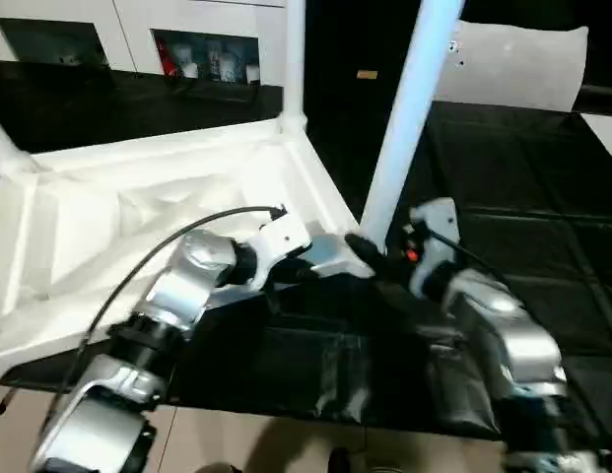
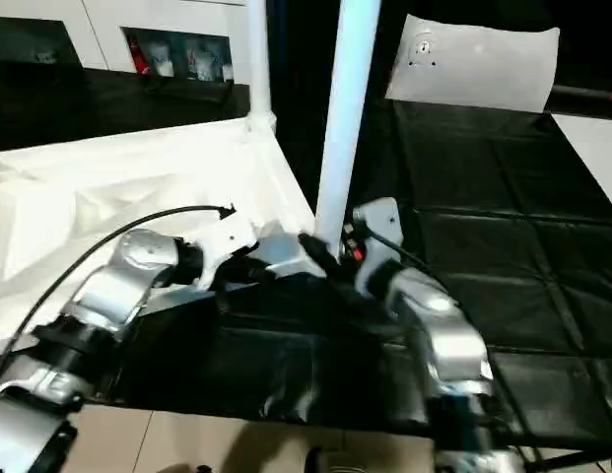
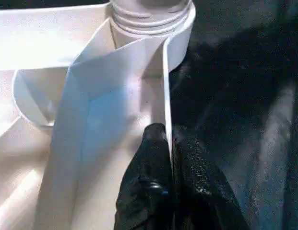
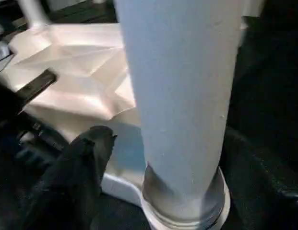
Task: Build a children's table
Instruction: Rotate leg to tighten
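Note:
The children's table top (image 1: pixel 138 197) lies upside down on a black mat, white with ribs showing. Three white legs stand up from its corners: one at the near right corner (image 1: pixel 409 108), one at the far corner (image 1: pixel 294 59) and one at the left (image 1: pixel 2 148). My left gripper (image 3: pixel 169 143) is shut on the thin rim wall of the top, just beside the near right corner socket (image 3: pixel 149 19). My right gripper (image 1: pixel 370 251) sits at the foot of the near right leg (image 4: pixel 182 96). It is open; one black finger (image 4: pixel 91 158) stands a little apart from the leg.
The black mat (image 1: pixel 522 197) stretches to the right and towards me. A white cabinet with glass doors (image 1: pixel 202 49) runs along the back. A white panel (image 1: pixel 512 64) stands at the back right. Pale floor (image 1: pixel 237 439) shows below the mat's near edge.

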Available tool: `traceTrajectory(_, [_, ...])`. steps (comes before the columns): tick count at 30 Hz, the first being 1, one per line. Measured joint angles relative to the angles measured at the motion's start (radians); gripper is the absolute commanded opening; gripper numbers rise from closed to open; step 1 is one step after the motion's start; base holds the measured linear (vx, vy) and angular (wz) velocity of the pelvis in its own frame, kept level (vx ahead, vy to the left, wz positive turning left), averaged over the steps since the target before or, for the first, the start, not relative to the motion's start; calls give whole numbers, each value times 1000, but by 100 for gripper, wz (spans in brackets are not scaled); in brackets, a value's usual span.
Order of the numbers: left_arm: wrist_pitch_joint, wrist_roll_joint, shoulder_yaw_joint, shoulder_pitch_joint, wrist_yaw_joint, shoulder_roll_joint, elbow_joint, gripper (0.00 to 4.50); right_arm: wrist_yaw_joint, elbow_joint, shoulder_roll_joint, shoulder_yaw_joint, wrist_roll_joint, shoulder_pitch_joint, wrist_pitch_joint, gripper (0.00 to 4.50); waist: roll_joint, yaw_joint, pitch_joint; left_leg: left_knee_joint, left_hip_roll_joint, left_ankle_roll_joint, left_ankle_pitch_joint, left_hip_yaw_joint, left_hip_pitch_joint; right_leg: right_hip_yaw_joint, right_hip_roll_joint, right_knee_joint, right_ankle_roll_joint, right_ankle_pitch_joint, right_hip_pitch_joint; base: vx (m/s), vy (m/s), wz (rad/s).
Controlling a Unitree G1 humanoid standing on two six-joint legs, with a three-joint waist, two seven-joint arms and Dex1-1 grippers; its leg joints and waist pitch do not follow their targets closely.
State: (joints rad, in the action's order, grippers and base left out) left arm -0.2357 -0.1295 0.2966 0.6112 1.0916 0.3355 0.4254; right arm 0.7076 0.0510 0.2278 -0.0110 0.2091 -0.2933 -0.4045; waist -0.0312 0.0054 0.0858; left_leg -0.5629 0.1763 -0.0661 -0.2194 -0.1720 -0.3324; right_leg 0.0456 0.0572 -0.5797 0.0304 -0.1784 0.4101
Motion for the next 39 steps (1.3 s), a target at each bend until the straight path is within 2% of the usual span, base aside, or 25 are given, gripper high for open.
traceTrajectory(2, [63, 15, 8, -13, 55, 34, 5, 0, 90, -5, 56, -20, 26, 15, 17, 412, 0, 0, 0, 0, 0, 0, 0, 0, 0, 0, 0, 0, 0, 0, 0, 0, 0, 0])
traceTrajectory(6, [131, 34, 19, -19, 134, 69, 21, 0, 201, 2, 101, -37, 39, 15, 43, 412, -1, 4, 0, -3, 0, 0, 0, 0, 0, 0, 0, -1, 0, 0, 0, 0, 0, 0])
traceTrajectory(10, [189, 60, 35, -17, 232, 89, 38, 0, 376, 15, 184, -59, 83, 10, 61, 412, -2, 29, 0, -5, 0, 1, 0, -1, 0, 0, 1, -2, 0, 0, -1, 0, 0, 0])
traceTrajectory(12, [220, 66, 39, -13, 266, 98, 54, 0, 442, 17, 220, -74, 104, 7, 61, 412, -3, 33, 1, -6, 0, 1, -1, -1, 0, 0, 1, -3, 0, 0, -1, 0, 0, 0])
traceTrajectory(13, [247, 73, 45, -11, 296, 111, 65, 0, 498, 25, 246, -82, 114, 5, 61, 385, -5, 37, 0, -7, 0, 1, 0, -1, -1, 0, 2, -5, 0, 0, -1, 0, 0, 0])
traceTrajectory(16, [282, 84, 64, -10, 356, 132, 72, 0, 565, 46, 268, -97, 125, 3, 60, 385, -6, 43, 0, -9, 1, 1, 0, -1, 0, 0, 2, -8, 0, 0, -1, 0, 0, 0])
traceTrajectory(18, [301, 86, 76, -9, 382, 138, 72, 0, 604, 62, 274, -113, 128, -11, 60, 354, -7, 48, 1, -13, 1, 1, 0, -1, -1, 0, 2, -12, 0, 0, 0, 0, 0, 0])
traceTrajectory(21, [332, 87, 97, -5, 411, 143, 73, 0, 660, 79, 293, -128, 134, -31, 67, 335, -8, 59, 1, -17, 3, 0, 0, -1, 0, 0, 2, -15, 0, -1, -1, 0, 0, 0])
traceTrajectory(23, [342, 87, 101, -4, 423, 147, 75, 0, 680, 86, 295, -139, 134, -35, 75, 322, -9, 60, 0, -19, 4, 0, 0, -2, -1, 1, 2, -16, 0, 0, -1, 0, 0, 0])
traceTrajectory(24, [347, 87, 101, -3, 426, 147, 78, 0, 687, 90, 295, -142, 134, -34, 81, 301, -9, 59, 0, -19, 4, 0, 0, -2, -1, 0, 2, -16, 0, 0, -1, 0, 0, 0])
traceTrajectory(34, [393, 89, 109, 12, 451, 155, 105, 0, 740, 109, 301, -163, 136, -46, 90, 235, -11, 60, 0, -21, 4, 0, 0, -2, -2, 1, 2, -17, 0, 0, -1, 0, 0, 0])
traceTrajectory(35, [397, 89, 110, 14, 451, 155, 109, 0, 740, 109, 301, -164, 136, -47, 90, 213, -11, 61, 0, -21, 5, 0, 0, -2, -2, 1, 2, -17, 0, 0, -1, 0, 0, 0])
traceTrajectory(39, [403, 91, 112, 18, 452, 154, 118, 0, 738, 108, 302, -166, 136, -48, 90, 204, -11, 61, 0, -21, 5, 0, 0, -2, -2, 1, 2, -18, 0, 0, -1, 0, 0, 0])
